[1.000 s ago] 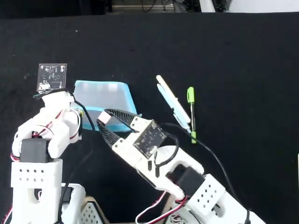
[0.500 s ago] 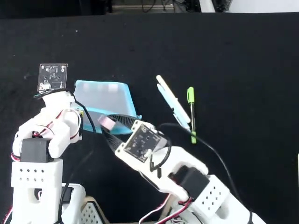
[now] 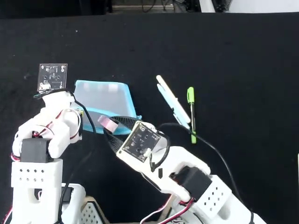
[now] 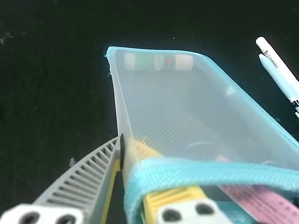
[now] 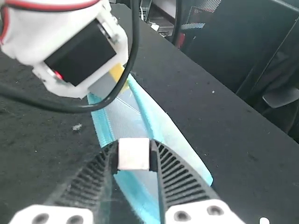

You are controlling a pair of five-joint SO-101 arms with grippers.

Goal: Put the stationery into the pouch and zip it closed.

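A light-blue mesh pouch (image 3: 103, 97) lies flat at the left of the black table, its open mouth towards the arms. My left gripper (image 3: 83, 120) is shut on the pouch's rim (image 4: 140, 170), one finger inside and one outside. A small pinkish-white eraser (image 3: 108, 123) sits between the fingers of my right gripper (image 5: 134, 155), which is shut on it right at the pouch mouth (image 5: 140, 122). In the left wrist view the eraser (image 4: 268, 196) shows through the mesh. Two white-and-blue pens (image 3: 172, 101) and a green pen (image 3: 191, 112) lie to the right of the pouch.
The left arm's body (image 5: 70, 42) stands close beside my right gripper. A black cable (image 3: 212, 154) trails from the right arm past the pens. The table's far half and right side are bare black cloth (image 3: 243, 60).
My right gripper has carried the eraser a little back and right, still at the pouch mouth. The left arm and the pens have not moved.
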